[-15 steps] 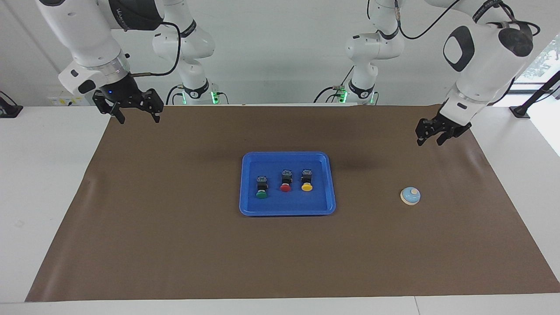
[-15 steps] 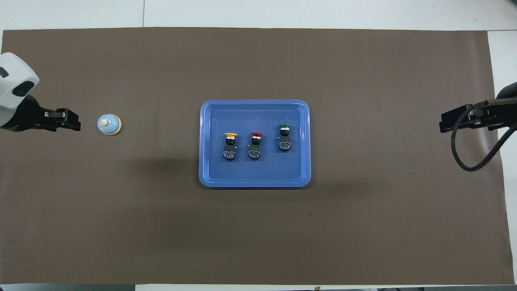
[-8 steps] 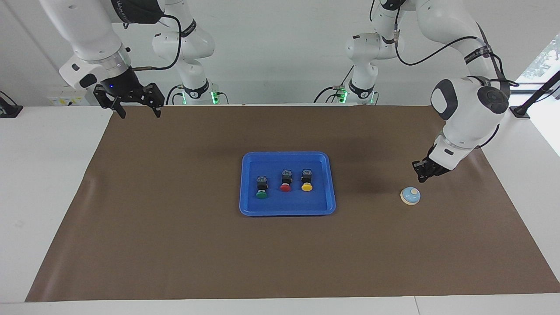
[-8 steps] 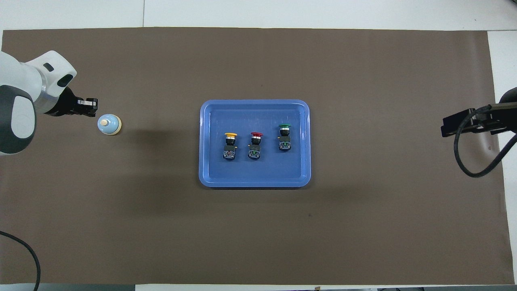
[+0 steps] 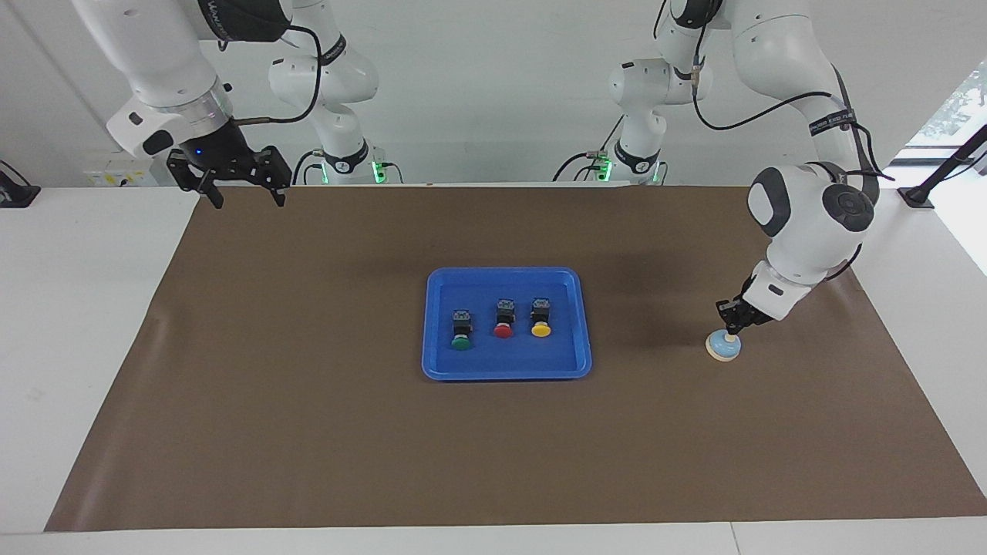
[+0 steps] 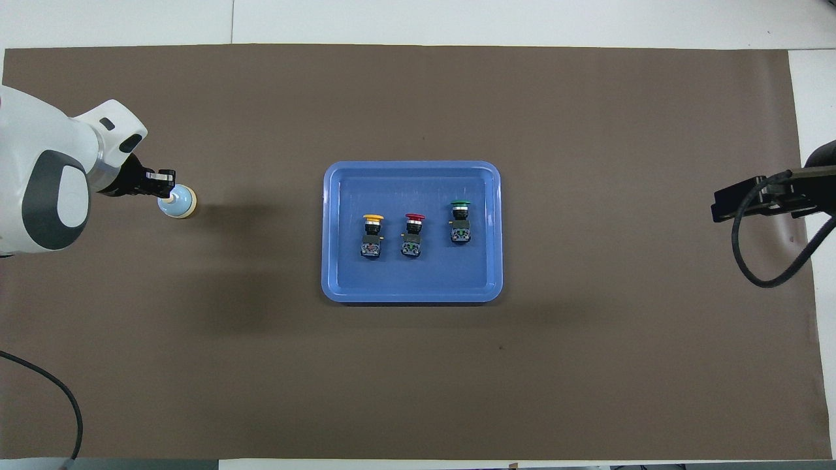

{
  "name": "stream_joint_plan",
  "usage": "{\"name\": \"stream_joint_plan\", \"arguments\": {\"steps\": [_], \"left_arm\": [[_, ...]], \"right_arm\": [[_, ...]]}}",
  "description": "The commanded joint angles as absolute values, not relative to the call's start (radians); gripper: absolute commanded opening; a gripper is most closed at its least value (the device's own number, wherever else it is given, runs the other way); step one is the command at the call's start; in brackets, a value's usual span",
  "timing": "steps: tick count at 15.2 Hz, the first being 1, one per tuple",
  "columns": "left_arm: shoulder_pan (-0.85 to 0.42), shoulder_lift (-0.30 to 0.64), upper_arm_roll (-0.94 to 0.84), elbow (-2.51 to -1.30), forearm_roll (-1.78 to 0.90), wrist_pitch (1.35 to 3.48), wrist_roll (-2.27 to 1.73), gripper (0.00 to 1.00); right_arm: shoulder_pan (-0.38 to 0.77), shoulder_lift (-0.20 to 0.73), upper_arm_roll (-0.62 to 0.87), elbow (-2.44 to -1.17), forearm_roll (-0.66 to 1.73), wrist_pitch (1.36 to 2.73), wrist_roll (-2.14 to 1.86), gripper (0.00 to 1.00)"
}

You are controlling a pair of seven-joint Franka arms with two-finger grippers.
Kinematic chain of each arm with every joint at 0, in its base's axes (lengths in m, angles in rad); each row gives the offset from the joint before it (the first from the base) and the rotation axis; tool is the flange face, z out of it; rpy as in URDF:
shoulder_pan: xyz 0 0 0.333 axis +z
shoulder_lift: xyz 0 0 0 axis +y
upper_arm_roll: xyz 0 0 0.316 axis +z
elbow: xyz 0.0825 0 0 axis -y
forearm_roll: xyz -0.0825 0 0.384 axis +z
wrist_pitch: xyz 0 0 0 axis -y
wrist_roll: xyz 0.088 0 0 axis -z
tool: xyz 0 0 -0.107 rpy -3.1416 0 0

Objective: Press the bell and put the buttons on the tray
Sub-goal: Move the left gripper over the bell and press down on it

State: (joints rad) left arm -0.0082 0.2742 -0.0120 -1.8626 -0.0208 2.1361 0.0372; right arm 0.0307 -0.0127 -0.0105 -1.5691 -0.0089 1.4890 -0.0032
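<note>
Facing view showed the left gripper with its fingertips clenched together, their tips down on top of the bell, which sat on the brown mat toward the left arm's end. The three buttons lay in the blue tray mid-table. The right gripper waited, released wide, over the mat's edge.

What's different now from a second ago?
The left pincer has closed and come down from above the mat onto the bell; its tips sit at the bell's top. The right pincer rose slightly and waits open. The bell, the tray and its three buttons have not moved.
</note>
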Motion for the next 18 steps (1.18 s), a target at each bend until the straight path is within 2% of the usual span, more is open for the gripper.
{"name": "stream_joint_plan", "arguments": {"steps": [1,9,12,15,16,18], "left_arm": [[-0.005,0.276,-0.008,-1.893,-0.025,2.181,0.043,0.00],[0.017,0.281,-0.006,-2.031,-0.025,2.374,0.061,0.00],[0.017,0.279,-0.005,-2.002,-0.025,2.320,0.061,0.00],[0.017,0.236,-0.002,-1.893,-0.025,2.135,0.063,0.00],[0.017,0.227,-0.002,-1.853,-0.025,2.061,0.063,0.17],[0.017,0.187,-0.002,-1.800,-0.025,1.956,0.061,0.65]], "right_arm": [[0.005,-0.028,0.006,-1.580,-0.008,1.477,-0.025,1.00],[0.005,-0.028,0.006,-1.580,-0.008,1.477,-0.025,1.00],[0.005,-0.028,0.006,-1.580,-0.006,1.477,-0.025,1.00],[0.005,-0.028,0.006,-1.580,-0.008,1.477,-0.025,1.00],[0.005,-0.028,0.006,-1.580,-0.008,1.477,-0.025,1.00],[0.005,-0.028,0.005,-1.580,-0.008,1.477,-0.025,1.00]]}}
